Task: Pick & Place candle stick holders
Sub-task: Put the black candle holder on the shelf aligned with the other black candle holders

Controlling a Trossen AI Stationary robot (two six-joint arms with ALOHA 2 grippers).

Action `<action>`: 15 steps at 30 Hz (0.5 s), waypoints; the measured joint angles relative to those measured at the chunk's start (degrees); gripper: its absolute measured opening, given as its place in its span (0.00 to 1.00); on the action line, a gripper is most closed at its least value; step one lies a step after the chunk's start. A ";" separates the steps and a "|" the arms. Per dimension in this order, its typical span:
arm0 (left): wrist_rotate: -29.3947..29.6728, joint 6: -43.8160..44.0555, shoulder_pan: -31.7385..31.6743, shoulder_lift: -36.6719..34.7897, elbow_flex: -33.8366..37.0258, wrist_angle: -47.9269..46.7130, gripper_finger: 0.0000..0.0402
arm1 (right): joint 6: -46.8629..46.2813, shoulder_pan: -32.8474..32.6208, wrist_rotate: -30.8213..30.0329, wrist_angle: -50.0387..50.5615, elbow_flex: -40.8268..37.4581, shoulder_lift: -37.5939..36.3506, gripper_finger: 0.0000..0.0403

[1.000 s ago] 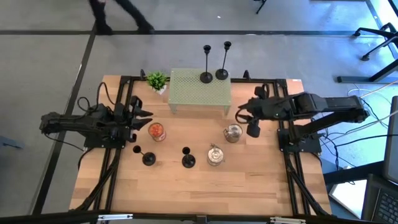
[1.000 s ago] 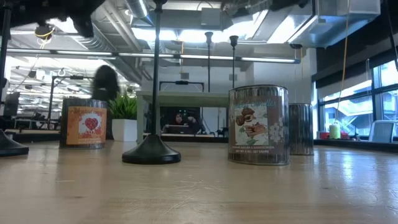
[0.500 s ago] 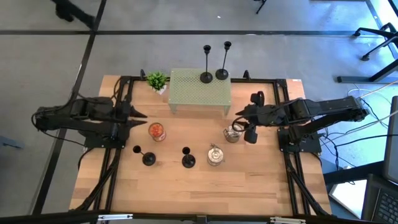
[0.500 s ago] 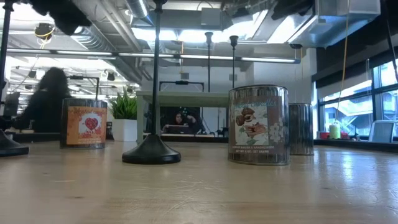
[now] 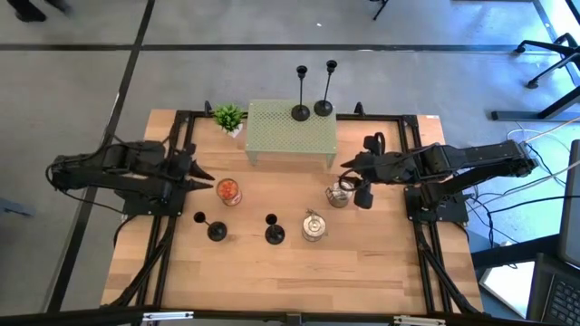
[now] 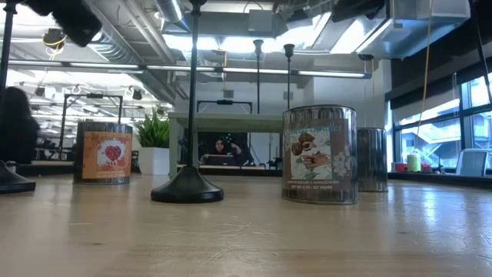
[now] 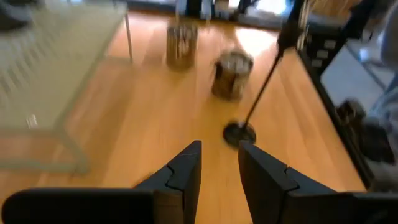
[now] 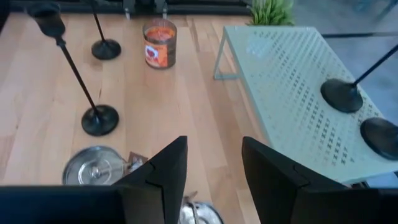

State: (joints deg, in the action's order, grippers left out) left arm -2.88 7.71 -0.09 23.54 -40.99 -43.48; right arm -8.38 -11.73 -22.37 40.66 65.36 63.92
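Two black candlesticks stand by their disc bases on the pale green perforated shelf (image 5: 290, 131) at the far edge, one (image 5: 301, 112) next to the other (image 5: 323, 108). Two more stand on the wooden table, one at near left (image 5: 217, 231) and one near the middle (image 5: 274, 234). My left gripper (image 5: 208, 176) is open and empty at the table's left, just left of the orange jar (image 5: 228, 190); its wrist view shows a candlestick base (image 7: 239, 132) ahead. My right gripper (image 5: 348, 169) is open and empty, right of the shelf and above the silver jar (image 5: 340, 193).
A second silver jar (image 5: 314, 226) stands beside the middle candlestick. A small green potted plant (image 5: 228, 117) stands left of the shelf. Black frame rails run along the table's left and right sides. A person (image 6: 15, 127) is in the room behind the table.
My left gripper has swung a little toward the orange jar while its arm drew back toward the table's left edge. My right gripper has gone slightly toward the table's left and near edge, over the silver jar. The candlesticks have not moved.
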 joint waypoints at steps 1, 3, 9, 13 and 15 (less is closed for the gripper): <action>0.10 -1.29 0.01 0.21 0.00 2.38 0.25 | 0.19 0.00 -0.04 -0.50 0.00 0.02 0.39; 0.12 -5.47 0.01 0.65 0.00 7.97 0.25 | 0.48 0.00 -0.09 -1.55 0.00 0.26 0.39; -2.69 -12.06 0.01 4.48 -0.01 21.59 0.25 | 0.90 0.04 -0.09 -2.30 -0.02 2.12 0.39; -5.27 -9.49 0.06 8.48 -0.49 19.66 0.25 | 0.93 0.04 -0.07 -2.14 -0.02 3.56 0.39; -5.09 -9.79 0.24 10.34 -3.13 12.76 0.25 | 1.56 0.04 -0.05 -2.14 -0.02 4.09 0.39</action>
State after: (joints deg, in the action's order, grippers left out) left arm -7.97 -2.09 0.15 33.88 -44.12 -30.73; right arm -6.81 -11.68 -22.42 38.52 65.34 68.01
